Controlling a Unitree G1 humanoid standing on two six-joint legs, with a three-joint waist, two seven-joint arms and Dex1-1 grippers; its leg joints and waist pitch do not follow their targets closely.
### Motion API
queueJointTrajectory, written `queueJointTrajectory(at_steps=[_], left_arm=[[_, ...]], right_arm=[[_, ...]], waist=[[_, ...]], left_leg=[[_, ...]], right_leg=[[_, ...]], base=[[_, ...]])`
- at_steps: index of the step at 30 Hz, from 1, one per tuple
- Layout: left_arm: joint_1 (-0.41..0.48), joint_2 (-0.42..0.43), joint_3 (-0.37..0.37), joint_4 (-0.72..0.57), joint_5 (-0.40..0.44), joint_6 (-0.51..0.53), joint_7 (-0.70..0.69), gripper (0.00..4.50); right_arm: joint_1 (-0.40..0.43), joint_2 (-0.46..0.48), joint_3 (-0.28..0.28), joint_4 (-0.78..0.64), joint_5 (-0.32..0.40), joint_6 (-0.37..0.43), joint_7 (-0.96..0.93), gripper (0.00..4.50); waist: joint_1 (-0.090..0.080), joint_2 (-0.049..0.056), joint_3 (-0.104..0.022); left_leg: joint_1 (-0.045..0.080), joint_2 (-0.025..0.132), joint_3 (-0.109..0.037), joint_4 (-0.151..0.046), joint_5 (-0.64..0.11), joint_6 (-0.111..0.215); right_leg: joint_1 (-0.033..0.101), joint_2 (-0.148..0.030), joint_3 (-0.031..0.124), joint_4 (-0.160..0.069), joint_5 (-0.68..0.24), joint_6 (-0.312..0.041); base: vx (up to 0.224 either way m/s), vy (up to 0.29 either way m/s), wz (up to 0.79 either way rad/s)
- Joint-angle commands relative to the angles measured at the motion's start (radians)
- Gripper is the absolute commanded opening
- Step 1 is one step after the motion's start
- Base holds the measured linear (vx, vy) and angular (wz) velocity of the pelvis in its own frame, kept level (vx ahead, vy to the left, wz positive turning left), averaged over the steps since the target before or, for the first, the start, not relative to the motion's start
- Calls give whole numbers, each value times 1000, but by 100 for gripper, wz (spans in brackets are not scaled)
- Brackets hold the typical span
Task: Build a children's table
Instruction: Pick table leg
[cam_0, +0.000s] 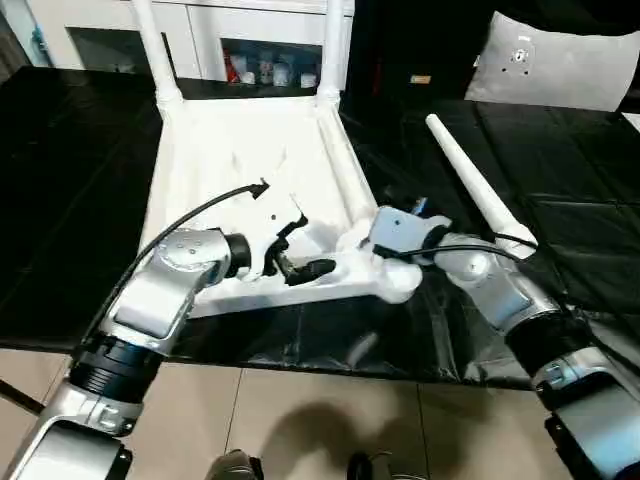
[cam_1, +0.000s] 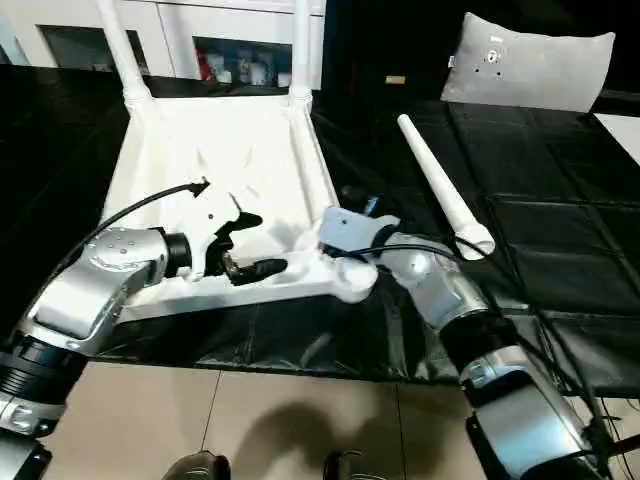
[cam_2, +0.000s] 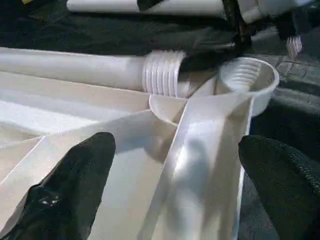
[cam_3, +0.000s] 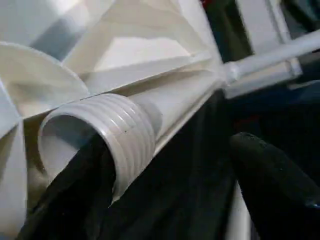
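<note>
left pincer (cam_0: 290, 262) rests on the near edge of the upturned table top (cam_0: 235, 160), its black fingers (cam_2: 70, 185) spread wide with a rib of the underside between them, clamped on nothing; judged a steadying post against sliding. right pincer (cam_3: 165, 185) stands just off the near right corner, fingers apart about the threaded end of a loose leg (cam_3: 117, 132); one finger lies against the thread and the other stands clear, so no grip is confirmed. this leg lies along the top's right rim, thread toward the near right corner socket (cam_2: 248, 80), which is empty; judged staged for screwing in. table top lies ribs-up on the black-covered tabletop (cam_0: 70, 200). two legs (cam_0: 152, 45) stand upright in the far corner sockets. fourth leg (cam_0: 470, 185) lies loose on the cover, to the right, apart from the top. assembly judged about half complete.
</note>
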Motion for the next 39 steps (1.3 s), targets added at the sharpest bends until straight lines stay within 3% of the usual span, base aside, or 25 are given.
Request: queueJointTrajectory(at_steps=[1,8,16,27,30,32,34,39], left_arm=[[3,6,-4,-25,9,6,4,450],[0,8,-8,-24,16,2,6,450],[-2,4,9,-20,11,2,15,450],[-19,-58,109,3,-50,72,99,450],[-40,-107,169,39,-65,71,178,450],[-48,-123,189,52,-74,69,202,450],[-74,-181,264,92,-133,75,255,450],[-86,-242,324,121,-190,98,304,450]], right_arm=[[-1,-13,-32,-30,-8,-3,-25,331],[8,-7,-46,-51,0,-20,-43,257],[20,-11,-57,-83,-7,19,-59,191],[89,-11,-102,-154,22,32,-96,82],[136,-13,-119,-191,14,11,-144,57],[144,-12,-123,-194,13,4,-159,47],[161,-14,-133,-199,11,-16,-190,25],[190,-16,-133,-198,4,-35,-217,6]], waist=[[-1,-2,-97],[-7,-1,-98],[-12,0,-97],[-9,-1,-103],[-7,3,-102],[-8,-1,-102],[-8,0,-103],[-10,0,-104]], left_leg=[[16,9,0,-58,-257,-3],[15,8,0,-57,-260,2],[16,7,0,-57,-267,4],[15,5,1,-54,-256,7],[15,3,2,-53,-257,9],[15,1,3,-52,-255,9],[15,-3,3,-50,-262,12],[13,-5,2,-48,-273,31]], right_leg=[[64,-54,41,-77,-365,-115],[64,-53,40,-76,-351,-122],[64,-51,39,-77,-357,-120],[66,-50,37,-77,-344,-118],[67,-48,36,-81,-346,-113],[66,-46,35,-82,-348,-105],[66,-46,30,-87,-381,-90],[63,-43,26,-93,-396,-75]], base=[[0,0,0],[0,0,0],[0,0,0],[0,0,0],[0,0,0],[0,0,0],[0,0,0],[0,0,0]])
